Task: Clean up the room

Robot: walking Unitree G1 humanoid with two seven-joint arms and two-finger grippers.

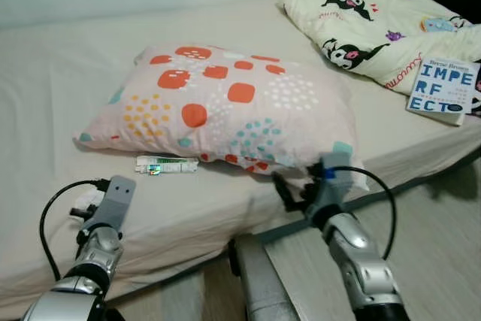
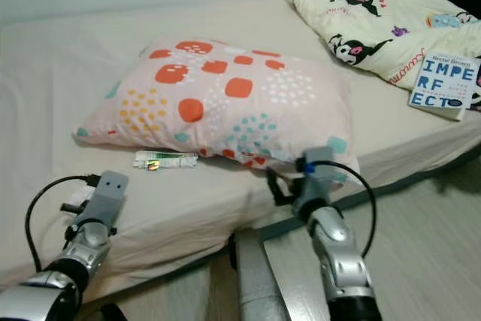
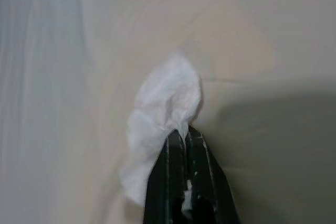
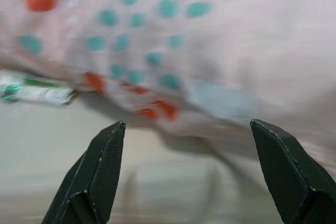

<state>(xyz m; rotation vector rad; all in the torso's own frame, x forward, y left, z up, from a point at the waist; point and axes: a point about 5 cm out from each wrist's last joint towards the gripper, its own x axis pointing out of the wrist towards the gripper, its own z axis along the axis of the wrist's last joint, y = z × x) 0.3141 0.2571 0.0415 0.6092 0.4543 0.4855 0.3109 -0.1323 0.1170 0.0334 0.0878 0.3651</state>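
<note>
Nearest on the left, the left tool [image 3: 185,136] is pinched shut on a crumpled white tissue [image 3: 163,114], held just over the near left edge of the wide bed with its cream sheet [image 1: 45,95]. To the right, the right tool [image 4: 189,171] hangs with its two black fingers spread wide apart and nothing between them, close to the near right corner of the pale pink pillow printed with orange, yellow and teal spots [image 1: 225,103]. A small white tube with green print [image 1: 167,164] lies flat on the sheet just beside the pillow's near edge, left of the right tool. The pillow sits in the middle of the bed, tilted a little. Further right, a white and blue paperback book with large blue letters [image 1: 444,89] lies near the bed's right edge. Behind it, at the far right, lies a cream cushion with black and white cartoon figures [image 1: 368,20], touching the book's far side.
</note>
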